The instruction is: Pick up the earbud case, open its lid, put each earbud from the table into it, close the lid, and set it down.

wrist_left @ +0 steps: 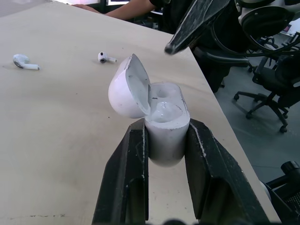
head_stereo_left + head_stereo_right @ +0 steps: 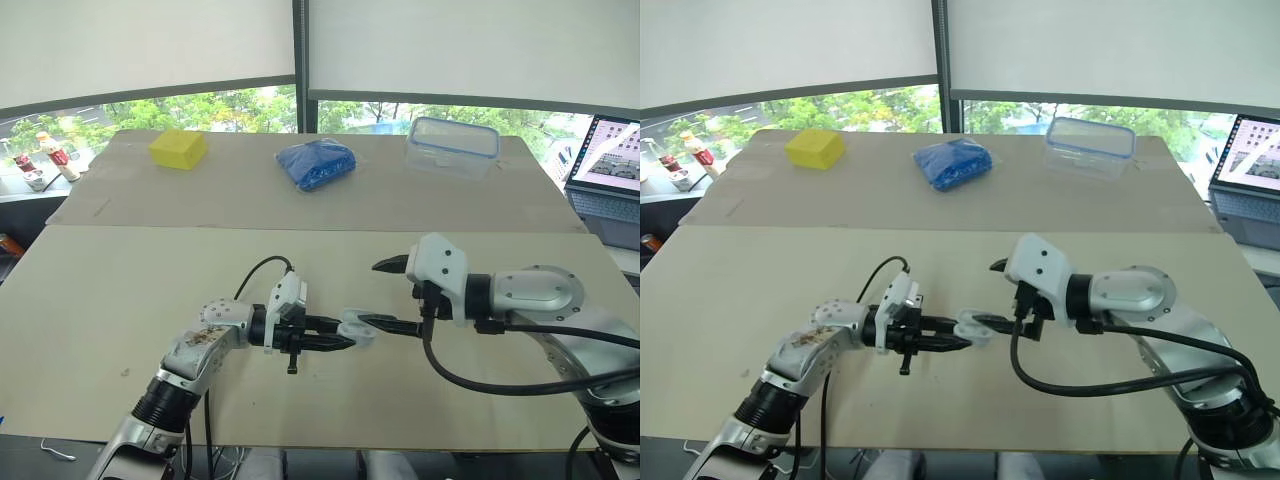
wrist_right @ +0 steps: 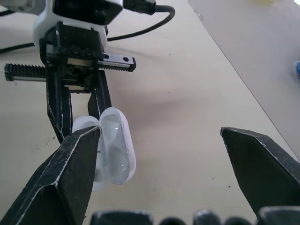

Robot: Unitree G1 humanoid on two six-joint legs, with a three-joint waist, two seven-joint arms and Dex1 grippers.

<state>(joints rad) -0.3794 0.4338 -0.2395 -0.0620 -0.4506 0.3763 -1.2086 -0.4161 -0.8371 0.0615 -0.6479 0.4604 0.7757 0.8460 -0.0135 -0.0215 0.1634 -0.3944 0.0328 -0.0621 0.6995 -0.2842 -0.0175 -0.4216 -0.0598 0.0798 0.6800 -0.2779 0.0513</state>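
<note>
Your left gripper (image 2: 335, 342) has its jaws clamped on the body of the earbud case (image 1: 164, 126), low over the desk (image 2: 120, 300), lid swung open. Your right gripper (image 2: 372, 293) is just beside it, jaws spread wide, one finger at the lid. One earbud (image 1: 25, 62) and a second earbud (image 1: 106, 57) lie on the desk.

I see the glossy white earbud case (image 2: 357, 327) just below centre of the left eye frame, lid swung open, body clamped in the left gripper (image 2: 352, 338); one white earbud (image 1: 24, 62) and a second earbud (image 1: 107, 57) lie apart on the table (image 1: 56, 122) in the left wrist view.
</note>
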